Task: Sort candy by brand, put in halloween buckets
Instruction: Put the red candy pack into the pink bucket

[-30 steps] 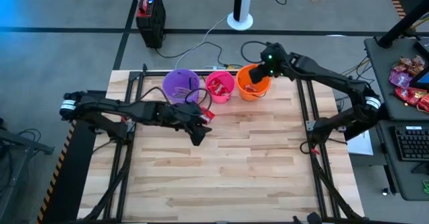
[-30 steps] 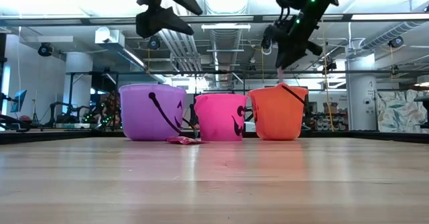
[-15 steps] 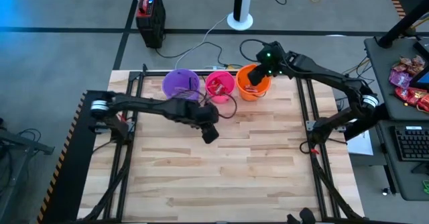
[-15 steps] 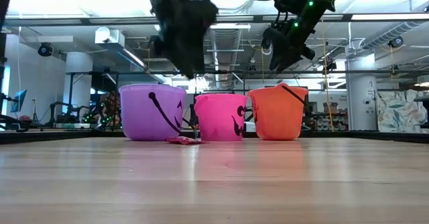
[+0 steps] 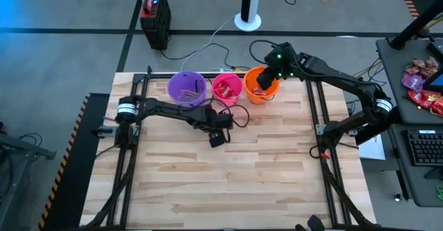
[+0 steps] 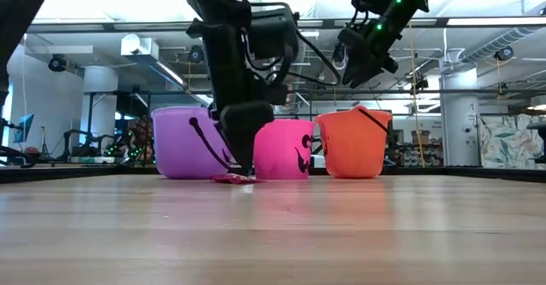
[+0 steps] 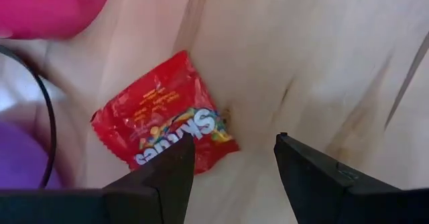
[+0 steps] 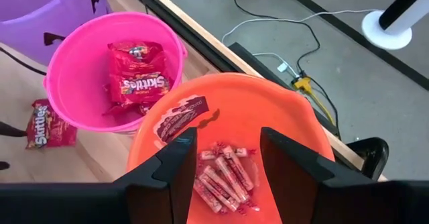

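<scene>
1. The purple bucket [image 5: 185,88] stands leftmost in the row of three at the far edge of the bench [image 5: 228,176], with thin sticks lying in it.
2. The left gripper [image 5: 217,138] is low over the bench just in front of the purple and pink buckets, its fingers [image 7: 161,184] spread apart and holding nothing.
3. A red Skittles packet [image 7: 164,122] lies flat on the wood just ahead of those released fingers, close to the base of the pink bucket [image 5: 227,88].
4. The pink bucket, in the middle of the row, holds several red packets [image 8: 137,80].
5. The orange bucket [image 5: 261,86] stands rightmost, touching or just beside the pink one, with pink-white sticks [image 8: 221,174] at its bottom and one pink-white wrapper [image 8: 181,117] leaning on its inner wall.
6. The right gripper [image 8: 228,158] hangs above the orange bucket, its fingers apart and empty.
</scene>
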Robot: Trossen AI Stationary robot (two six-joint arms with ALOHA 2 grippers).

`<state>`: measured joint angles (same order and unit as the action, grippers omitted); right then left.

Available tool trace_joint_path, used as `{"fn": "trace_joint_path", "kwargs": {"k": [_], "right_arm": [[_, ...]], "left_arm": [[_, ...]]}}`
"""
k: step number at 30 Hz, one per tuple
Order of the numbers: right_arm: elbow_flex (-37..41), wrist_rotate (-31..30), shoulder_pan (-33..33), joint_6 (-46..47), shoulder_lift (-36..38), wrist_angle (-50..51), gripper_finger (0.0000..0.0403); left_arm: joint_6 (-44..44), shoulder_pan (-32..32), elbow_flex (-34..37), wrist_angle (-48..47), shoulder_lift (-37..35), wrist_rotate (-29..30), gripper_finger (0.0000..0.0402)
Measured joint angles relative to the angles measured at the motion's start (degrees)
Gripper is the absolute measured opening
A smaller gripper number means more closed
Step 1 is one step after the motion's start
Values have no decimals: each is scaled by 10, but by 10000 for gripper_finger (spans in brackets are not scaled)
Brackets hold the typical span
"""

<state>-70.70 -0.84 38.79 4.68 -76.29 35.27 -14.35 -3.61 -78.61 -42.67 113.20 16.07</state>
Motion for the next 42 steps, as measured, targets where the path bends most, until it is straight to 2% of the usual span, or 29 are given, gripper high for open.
{"fn": "trace_joint_path", "kwargs": {"k": [5,11,16,20,24,26,29,32,35,42], "right_arm": [[0,0,0,-9,0,0,151],[0,0,0,-10,0,0,153],[0,0,0,-10,0,0,157],[1,8,0,-9,0,5,157],[2,10,0,-8,0,6,155],[2,11,0,-7,0,10,153],[3,11,0,-7,0,19,150],[4,11,0,-7,0,19,148],[4,14,-1,-6,0,20,150],[4,15,-3,-2,0,22,151]], "left_arm": [[5,-4,-6,7,16,-7,190],[10,-8,-1,24,26,-74,190],[68,-8,2,31,26,-137,190],[75,-8,-1,28,25,-120,190],[90,-7,-19,34,22,-133,190],[90,-4,-28,25,21,-97,190],[88,-4,-31,22,21,-10,190],[93,-18,-19,34,25,-4,189],[78,-23,-12,7,37,27,180],[83,-28,-5,15,41,-24,137]]}}
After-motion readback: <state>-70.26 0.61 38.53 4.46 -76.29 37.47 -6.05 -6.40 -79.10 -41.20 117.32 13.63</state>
